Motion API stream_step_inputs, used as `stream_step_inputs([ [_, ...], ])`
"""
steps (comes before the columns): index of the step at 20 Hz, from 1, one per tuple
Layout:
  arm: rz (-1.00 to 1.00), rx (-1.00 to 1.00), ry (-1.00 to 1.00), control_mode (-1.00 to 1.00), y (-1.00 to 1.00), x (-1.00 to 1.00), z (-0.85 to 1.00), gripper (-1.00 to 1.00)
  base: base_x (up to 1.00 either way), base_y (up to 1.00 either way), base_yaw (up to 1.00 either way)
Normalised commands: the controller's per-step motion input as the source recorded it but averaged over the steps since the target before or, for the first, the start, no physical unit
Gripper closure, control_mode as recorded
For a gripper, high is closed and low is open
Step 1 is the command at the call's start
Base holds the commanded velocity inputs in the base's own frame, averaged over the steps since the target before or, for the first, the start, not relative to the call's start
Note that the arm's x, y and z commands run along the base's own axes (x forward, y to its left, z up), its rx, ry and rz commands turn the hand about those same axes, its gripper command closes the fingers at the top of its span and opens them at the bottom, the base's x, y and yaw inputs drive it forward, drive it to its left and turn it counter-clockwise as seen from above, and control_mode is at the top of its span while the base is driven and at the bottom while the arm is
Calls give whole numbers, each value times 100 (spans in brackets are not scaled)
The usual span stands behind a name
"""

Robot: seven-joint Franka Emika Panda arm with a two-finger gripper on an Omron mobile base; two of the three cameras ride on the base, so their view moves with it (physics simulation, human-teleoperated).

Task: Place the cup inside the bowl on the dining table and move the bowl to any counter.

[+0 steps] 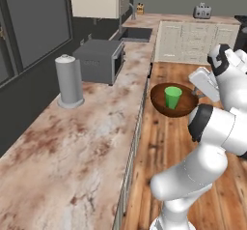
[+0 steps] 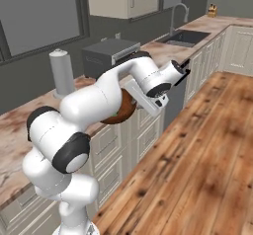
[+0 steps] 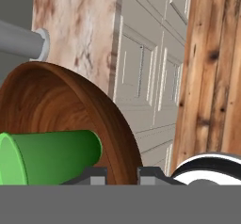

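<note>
A white robot arm is holding the bowl [image 1: 173, 101] in the air above the wooden floor [image 1: 159, 142], just beside the front edge of the counter [image 1: 87, 137], with the cup [image 1: 172, 97] standing upright inside it. In the hand view, the gripper [image 3: 122, 175] is closing its two dark finger tips on the bowl's rim [image 3: 123, 138], one tip on the inner side and one on the outer, so the tool is clamped on the bowl [image 3: 56, 105]; the cup [image 3: 49, 157] is resting inside the bowl against its wall, close to the inner finger. From the right base view, the arm is covering most of the bowl [image 2: 124, 111], and only a brown slice is showing under the forearm, seemingly level with the countertop edge, though that angle is poor. On the counter, a grey cylinder [image 1: 69, 81] is standing on its round base near the wall, and a grey microwave [image 1: 100, 60] is sitting behind it, with the sink [image 1: 136, 33] further along. Pale panelled cabinets [image 3: 146, 77] are running under the countertop.
</note>
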Motion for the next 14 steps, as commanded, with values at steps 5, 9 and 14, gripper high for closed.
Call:
stream_step_inputs([
  [5, 0, 0, 0, 100, 0, 0, 0, 100, 0, 0, 0],
  [9, 0, 0, 0, -100, 0, 0, 0, 100, 0, 0, 0],
  [14, 0, 0, 0, -100, 3, 0, 0, 100, 0, 0, 0],
])
